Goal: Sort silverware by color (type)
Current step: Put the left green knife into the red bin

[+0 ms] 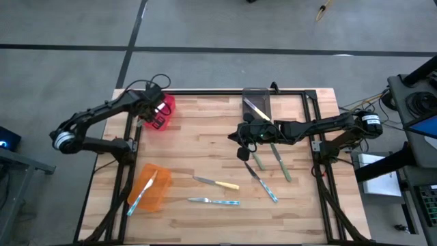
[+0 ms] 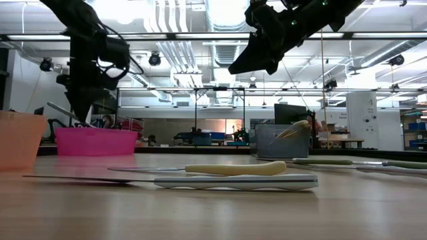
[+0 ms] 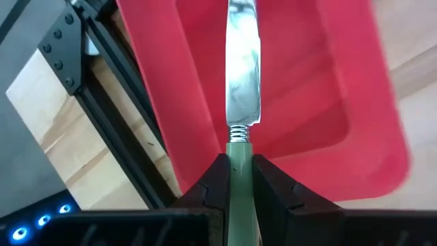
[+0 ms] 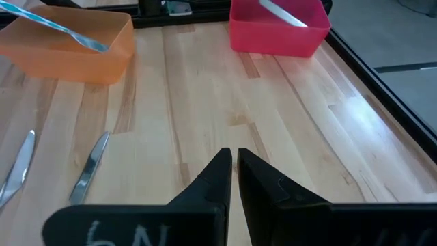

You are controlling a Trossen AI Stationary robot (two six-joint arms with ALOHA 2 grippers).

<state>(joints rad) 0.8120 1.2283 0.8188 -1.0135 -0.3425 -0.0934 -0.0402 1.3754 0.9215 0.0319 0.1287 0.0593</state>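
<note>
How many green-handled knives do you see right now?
3. One green-handled knife is clamped in the left gripper over the red bin; two more knives lie side by side on the table near the grey bin. The right arm may hide others.

Two knives lie near the bench's front edge: blue-handled (image 2: 233, 181), yellow-handled (image 2: 230, 169) just behind. Pink bin (image 2: 97, 141) at left (knife held over it); grey bin (image 2: 280, 141) farther back.

Industrial lab or workshop space. Low view shows exposed ceiling ducts (image 2: 193, 20) and pipes, strip lights, shelving and equipment racks far behind the wooden table (image 1: 205, 137). High view: grey concrete floor (image 1: 68, 27), black aluminium frame (image 1: 130, 171) around the table.
</note>
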